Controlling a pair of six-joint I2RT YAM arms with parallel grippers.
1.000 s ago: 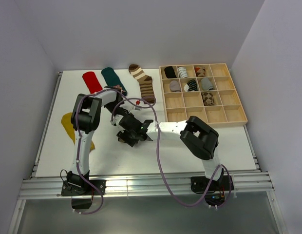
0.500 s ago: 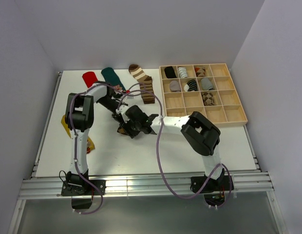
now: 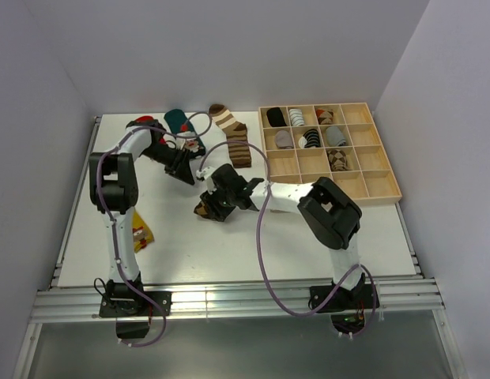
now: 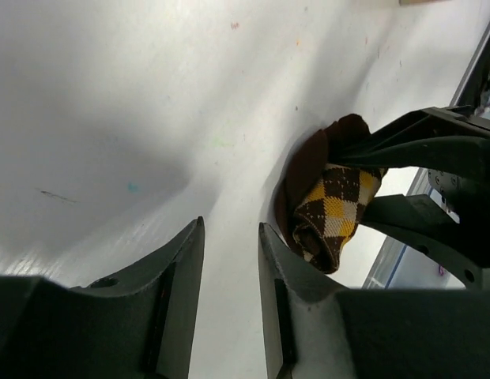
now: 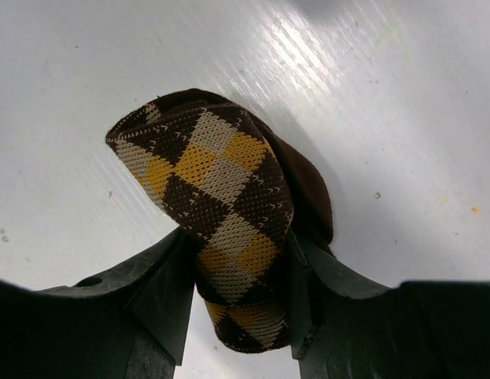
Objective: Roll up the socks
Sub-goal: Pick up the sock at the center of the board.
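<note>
White table point(image 3: 229, 253) — plain pale walls point(image 3: 229, 47) around it.

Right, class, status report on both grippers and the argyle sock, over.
Right gripper shut on argyle sock, sock bunched up. Left gripper open, empty, beside it. Striped sock lies apart, not in the way.

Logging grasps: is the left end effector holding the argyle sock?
No, the left end effector is empty; the right end effector grips the argyle sock.
</note>
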